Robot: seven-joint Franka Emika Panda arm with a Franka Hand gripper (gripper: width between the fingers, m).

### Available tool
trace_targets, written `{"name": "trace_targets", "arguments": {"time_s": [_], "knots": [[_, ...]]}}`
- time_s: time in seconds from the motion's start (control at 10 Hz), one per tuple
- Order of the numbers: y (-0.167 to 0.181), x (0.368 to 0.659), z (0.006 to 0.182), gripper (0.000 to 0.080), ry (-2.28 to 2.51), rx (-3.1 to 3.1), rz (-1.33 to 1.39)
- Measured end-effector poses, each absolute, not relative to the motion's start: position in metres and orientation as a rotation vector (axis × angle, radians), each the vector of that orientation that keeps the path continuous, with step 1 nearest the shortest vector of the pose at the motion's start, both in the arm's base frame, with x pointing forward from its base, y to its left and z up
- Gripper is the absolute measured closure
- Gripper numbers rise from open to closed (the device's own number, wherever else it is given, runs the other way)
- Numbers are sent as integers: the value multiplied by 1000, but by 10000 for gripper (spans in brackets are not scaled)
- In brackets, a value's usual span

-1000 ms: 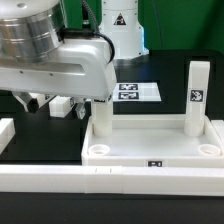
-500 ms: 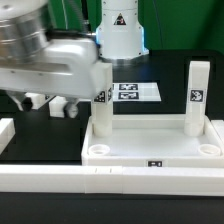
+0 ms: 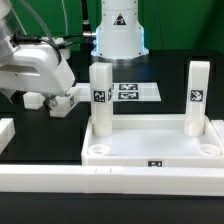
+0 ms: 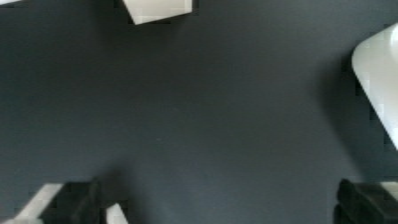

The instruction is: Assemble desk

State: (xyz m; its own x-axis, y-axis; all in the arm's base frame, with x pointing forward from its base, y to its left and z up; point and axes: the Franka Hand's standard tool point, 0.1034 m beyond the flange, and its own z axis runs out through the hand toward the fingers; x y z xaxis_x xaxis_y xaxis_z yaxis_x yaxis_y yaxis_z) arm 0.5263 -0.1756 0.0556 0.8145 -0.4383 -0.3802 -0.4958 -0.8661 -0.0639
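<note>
Wrist view first: the fingers (image 4: 75, 200) of the gripper (image 4: 222, 205) stand far apart with only the dark table (image 4: 196, 110) between them, so we read the jaws as wide open and holding nothing. At the frame's edges we see a small white piece (image 4: 160, 9) and a curved white edge (image 4: 377, 80); we cannot tell what either is.

From the exterior view, the gripper (image 3: 52, 102) hangs low over the table, on the exterior view's left of the desk (image 3: 150, 150), near it but not touching. The desk sits inside the front rail (image 3: 110, 185). Its tray-like top already carries two upright legs in the far sockets, the left leg (image 3: 100, 95) and the right leg (image 3: 198, 95). The two near sockets (image 3: 95, 150) look empty.

We judge the step in hand to be fetching a third leg. To do it well, we would straddle the leg squarely across its flat faces, grip near its middle, and swing wide of the left leg on the way back.

The table is matte black and mostly bare. The marker board (image 3: 135, 90) lies behind the desk, a side rail (image 3: 5, 135) sits on the exterior view's left, and a white pedestal (image 3: 120, 30) stands at the back.
</note>
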Motion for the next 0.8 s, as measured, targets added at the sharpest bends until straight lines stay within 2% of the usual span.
{"name": "trace_targets", "arguments": {"time_s": [0.2, 0.5, 0.8], "knots": [[-177, 524, 54, 150, 752, -2827, 539], [-179, 481, 37, 150, 894, -2701, 608], [-175, 474, 34, 150, 902, -2667, 651]]}}
